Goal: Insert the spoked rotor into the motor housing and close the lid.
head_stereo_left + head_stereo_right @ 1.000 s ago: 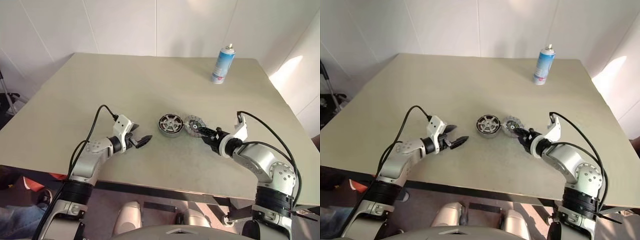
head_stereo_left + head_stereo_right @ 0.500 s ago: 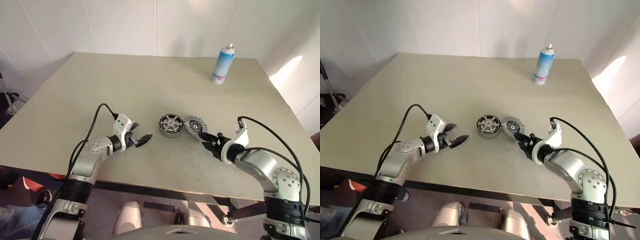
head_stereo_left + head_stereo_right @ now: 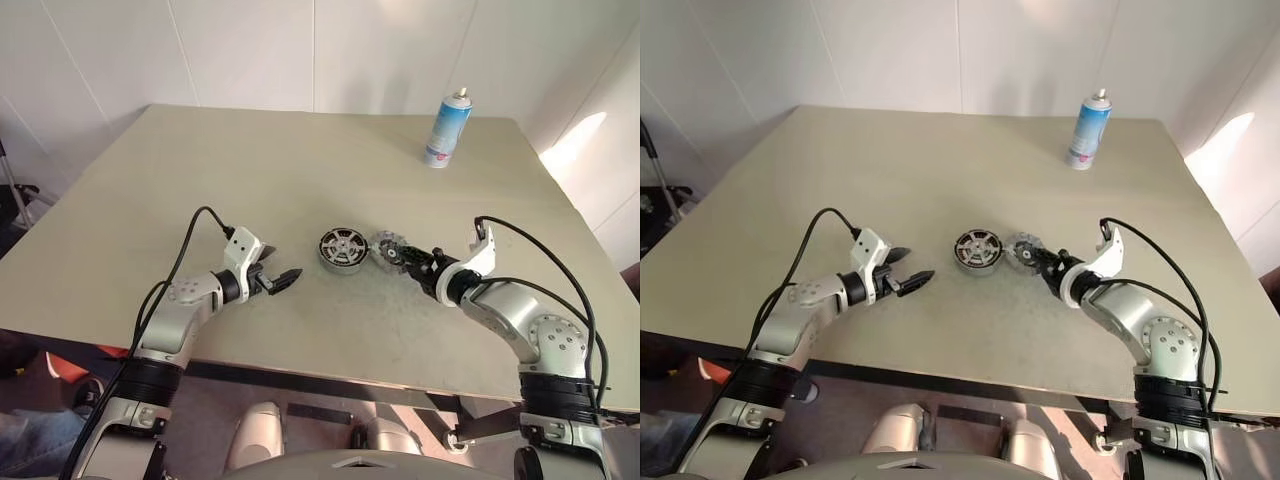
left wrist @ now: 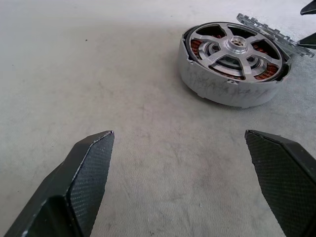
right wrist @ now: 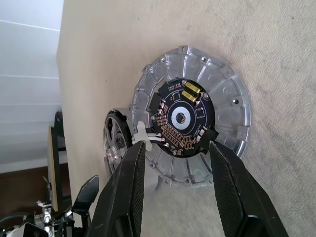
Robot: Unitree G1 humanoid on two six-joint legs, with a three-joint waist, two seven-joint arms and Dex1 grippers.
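The motor housing [image 3: 342,249] stands in the middle of the table, with copper windings showing between silver spokes. Those spokes and hub, the spoked rotor [image 4: 236,47], lie in its top. The lid [image 3: 387,249], a ribbed grey disc with a dark circuit centre [image 5: 183,118], rests against the housing's right side, its toothed rim [image 4: 261,30] tilted up. My right gripper [image 3: 403,259] is open at the lid's near edge, with fingers [image 5: 129,182] on either side of the dark centre. My left gripper [image 3: 283,267] stands wide open and empty, left of the housing.
A blue and white spray can [image 3: 445,128] stands upright at the table's far right. The beige table [image 3: 250,160] ends close behind both arms at its near edge. White wall panels rise behind the far edge.
My right gripper drew back from the lid half a second ago and has come forward to it again. The left arm, housing and lid have stayed put.
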